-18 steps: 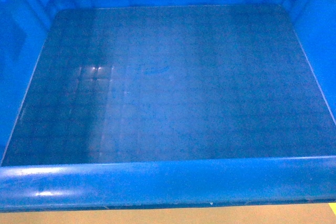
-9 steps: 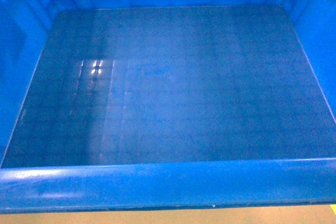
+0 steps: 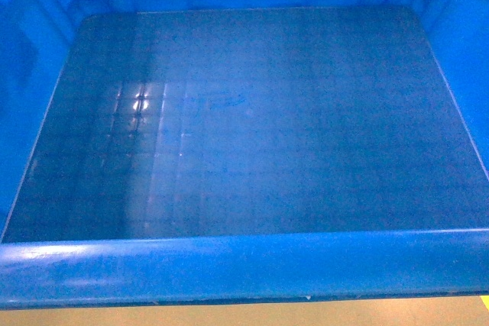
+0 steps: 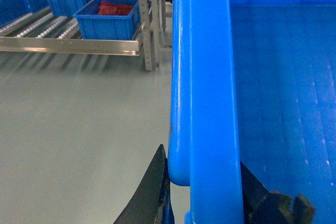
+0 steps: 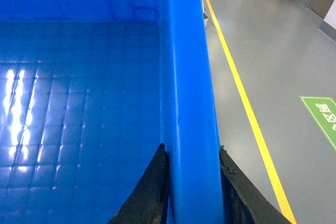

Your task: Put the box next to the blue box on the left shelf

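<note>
You've got bare grey floor open on your left, the roller shelf with white rollers in grey rails well ahead; a yellow line runs along your right. The large blue plastic crate fills your head view. Left gripper and right gripper each pinch its rolled rim.

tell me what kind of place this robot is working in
Probably a warehouse or factory floor. The left wrist view shows a roller flow rack holding blue bins, and the right wrist view shows grey painted floor with a yellow lane line beside the carried box.
</note>
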{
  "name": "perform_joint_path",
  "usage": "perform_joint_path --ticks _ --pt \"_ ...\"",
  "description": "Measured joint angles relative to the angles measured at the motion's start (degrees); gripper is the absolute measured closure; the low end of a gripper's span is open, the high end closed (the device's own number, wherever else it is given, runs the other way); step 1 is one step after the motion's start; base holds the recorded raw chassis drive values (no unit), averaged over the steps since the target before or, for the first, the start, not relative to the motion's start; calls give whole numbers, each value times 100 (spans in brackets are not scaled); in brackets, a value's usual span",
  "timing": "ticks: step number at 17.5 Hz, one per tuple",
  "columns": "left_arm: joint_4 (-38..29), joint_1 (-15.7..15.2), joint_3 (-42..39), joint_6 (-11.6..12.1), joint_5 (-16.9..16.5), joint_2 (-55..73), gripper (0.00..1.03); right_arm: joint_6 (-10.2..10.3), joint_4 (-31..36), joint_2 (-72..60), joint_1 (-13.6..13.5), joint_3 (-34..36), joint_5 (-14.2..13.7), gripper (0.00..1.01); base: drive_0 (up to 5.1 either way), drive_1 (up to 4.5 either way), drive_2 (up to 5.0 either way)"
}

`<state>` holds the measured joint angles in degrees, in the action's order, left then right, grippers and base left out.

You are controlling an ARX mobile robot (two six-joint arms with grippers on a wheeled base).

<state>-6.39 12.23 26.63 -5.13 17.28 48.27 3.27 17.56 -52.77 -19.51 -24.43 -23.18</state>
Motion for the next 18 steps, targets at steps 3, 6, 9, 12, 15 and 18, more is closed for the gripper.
perform_joint_path --ticks 3,6,9,12,15,18 --pt "-13 0 0 0 4 0 85 0 4 0 0 0 -9 84 1 432 -429" --pt "-7 0 0 0 -2 7 85 -2 2 0 -2 2 -13 84 5 435 -426" --pt "-4 0 0 0 -2 7 85 -2 -2 -2 -2 2 -17 84 -7 423 -437" --pt "4 0 0 0 0 7 85 -2 -13 0 -2 2 -11 84 0 431 -430" --pt "-4 0 0 0 4 7 85 -2 0 0 -2 4 -17 84 0 431 -430" --pt "-9 0 0 0 -11 7 85 0 2 0 0 4 -20 84 -1 429 -431"
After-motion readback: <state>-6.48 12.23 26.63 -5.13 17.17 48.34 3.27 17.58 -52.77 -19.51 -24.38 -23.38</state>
